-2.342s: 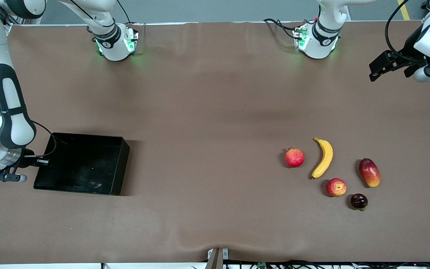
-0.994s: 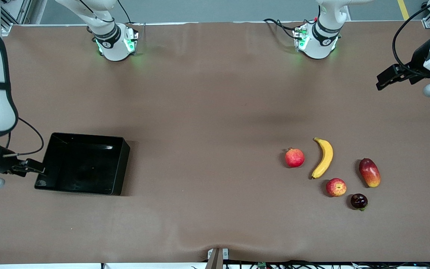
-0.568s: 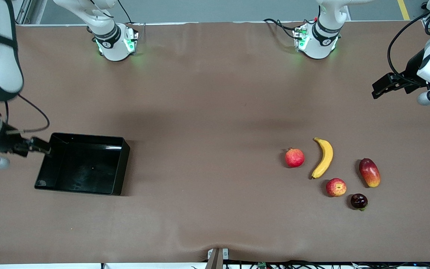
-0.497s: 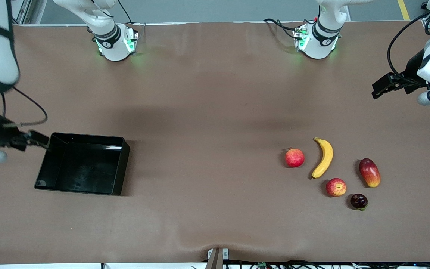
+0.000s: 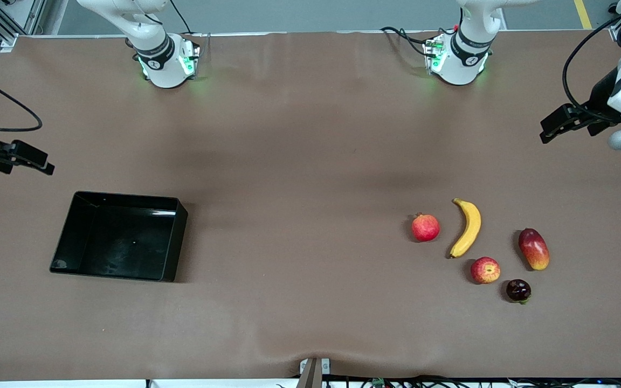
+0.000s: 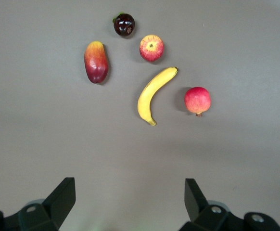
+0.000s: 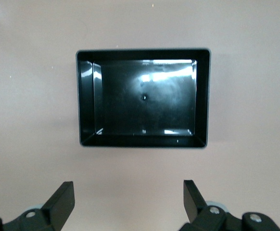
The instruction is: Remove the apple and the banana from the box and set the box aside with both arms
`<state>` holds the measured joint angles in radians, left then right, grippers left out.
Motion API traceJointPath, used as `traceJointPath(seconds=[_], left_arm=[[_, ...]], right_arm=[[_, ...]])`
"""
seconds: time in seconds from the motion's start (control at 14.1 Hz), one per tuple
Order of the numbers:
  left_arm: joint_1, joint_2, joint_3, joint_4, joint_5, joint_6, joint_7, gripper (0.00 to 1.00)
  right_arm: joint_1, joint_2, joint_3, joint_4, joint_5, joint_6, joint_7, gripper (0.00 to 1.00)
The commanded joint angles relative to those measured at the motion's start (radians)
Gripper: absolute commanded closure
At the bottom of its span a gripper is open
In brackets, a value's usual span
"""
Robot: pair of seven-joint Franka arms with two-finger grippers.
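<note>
While both arms hang up in the air, the front view shows the brown desk (image 5: pixel 299 161) with the black box (image 5: pixel 120 236) sitting at the right arm's end. The right end effector (image 5: pixel 41 161) is over bare desk near that box, wide open and holding nothing. The left end effector (image 5: pixel 550 127) is over bare desk at the left arm's end, also wide open with nothing in it. The banana (image 5: pixel 468 227) lies between the pomegranate (image 5: pixel 425 227) and the mango (image 5: pixel 533 248). The apple (image 5: pixel 485 270) sits nearer the camera than the banana, just beside a dark round fruit (image 5: pixel 518 290).

From the left wrist view, the left end effector (image 6: pixel 130 199) is spread wide above the desk, with the banana (image 6: pixel 154 94), apple (image 6: pixel 151 47), pomegranate (image 6: pixel 197 100) and mango (image 6: pixel 96 61) all lying apart from it.

From the right wrist view, the right end effector (image 7: pixel 129 199) is spread wide too, and the box (image 7: pixel 143 98) lies flat on the desk.
</note>
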<state>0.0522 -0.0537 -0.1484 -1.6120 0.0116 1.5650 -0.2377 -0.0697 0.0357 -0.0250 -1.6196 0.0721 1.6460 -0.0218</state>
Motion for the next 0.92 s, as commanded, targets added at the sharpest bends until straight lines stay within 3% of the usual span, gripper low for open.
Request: traceJointPath(seconds=[0.0, 0.28, 0.85], left_arm=[[0.006, -0.011, 0.0, 0.02, -0.006, 0.0, 0.012, 0.0], [0.008, -0.008, 0.001, 0.021, -0.004, -0.006, 0.069, 0.0], [0.005, -0.008, 0.0, 0.021, -0.004, -0.008, 0.069, 0.0]], right_arm=[[0.005, -0.074, 0.003, -0.006, -0.022, -0.063, 0.028, 0.0], [0.008, -0.097, 0.031, -0.002, -0.052, -0.149, 0.042, 0.0], [0.013, -0.126, 0.053, -0.005, -0.055, -0.193, 0.011, 0.0]])
